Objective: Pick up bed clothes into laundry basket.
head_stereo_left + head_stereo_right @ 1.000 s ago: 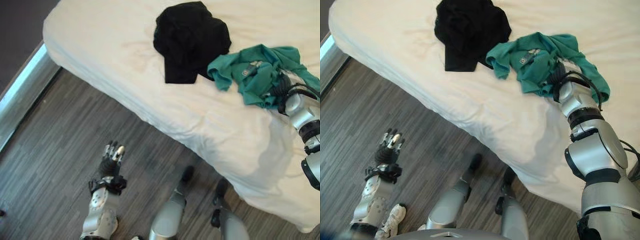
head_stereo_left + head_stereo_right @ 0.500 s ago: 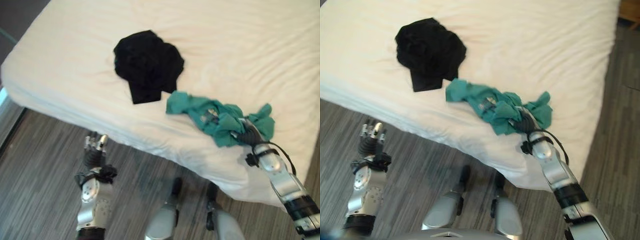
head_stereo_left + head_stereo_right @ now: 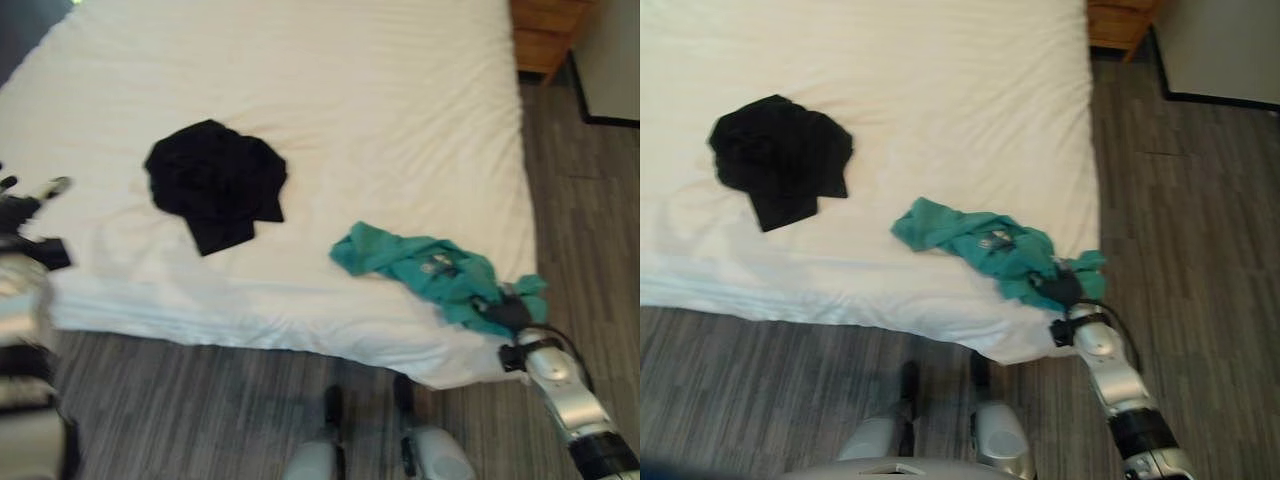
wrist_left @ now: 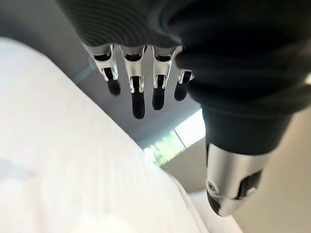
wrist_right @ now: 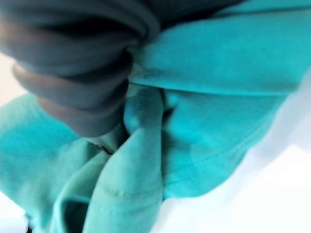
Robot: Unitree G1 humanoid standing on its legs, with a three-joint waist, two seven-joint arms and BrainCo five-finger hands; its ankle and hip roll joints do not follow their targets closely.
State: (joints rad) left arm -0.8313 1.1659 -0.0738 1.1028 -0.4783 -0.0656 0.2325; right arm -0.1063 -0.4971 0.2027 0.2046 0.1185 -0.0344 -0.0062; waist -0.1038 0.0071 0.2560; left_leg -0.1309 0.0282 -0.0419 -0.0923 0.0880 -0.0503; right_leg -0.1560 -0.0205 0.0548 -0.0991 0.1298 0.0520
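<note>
A crumpled teal garment (image 3: 425, 272) lies at the near right corner of the white bed (image 3: 330, 100), stretched toward the mattress edge. The right hand (image 3: 1058, 288) is buried in its end nearest that corner; the fingers grip the cloth. The right wrist view shows teal folds pressed against the dark ribbed cover. A black garment (image 3: 215, 185) lies well apart, farther left on the bed. The left hand (image 4: 141, 73) is raised level with straight fingers, holding nothing, over the left part of the bed. A small label on the teal garment is unreadable.
</note>
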